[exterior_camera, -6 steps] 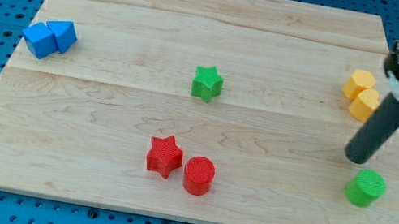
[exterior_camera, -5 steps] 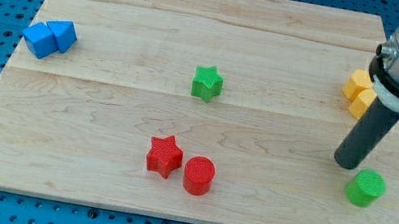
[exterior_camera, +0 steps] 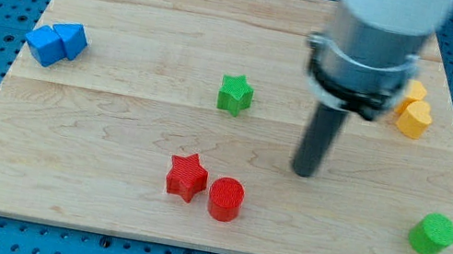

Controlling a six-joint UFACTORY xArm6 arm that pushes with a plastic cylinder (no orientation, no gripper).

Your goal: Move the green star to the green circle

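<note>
while the tip (exterior_camera: pixel 304 171) rests on the pale wooden surface (exterior_camera: pixel 114 126), green star block (exterior_camera: pixel 235 93) up-left of it, green cylinder block (exterior_camera: pixel 432 234) far right, no tool to clench

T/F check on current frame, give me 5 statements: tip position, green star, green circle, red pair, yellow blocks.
1. My tip touches the green star. False: it stands apart, toward the view's right and lower.
2. The green circle sits near the board's bottom-right corner. True.
3. The red star lies right of the red circle. False: it lies on its left, close beside.
4. The yellow blocks are near the view's right edge of the board. True.
5. The green star already touches the green circle. False: they are far apart.
</note>
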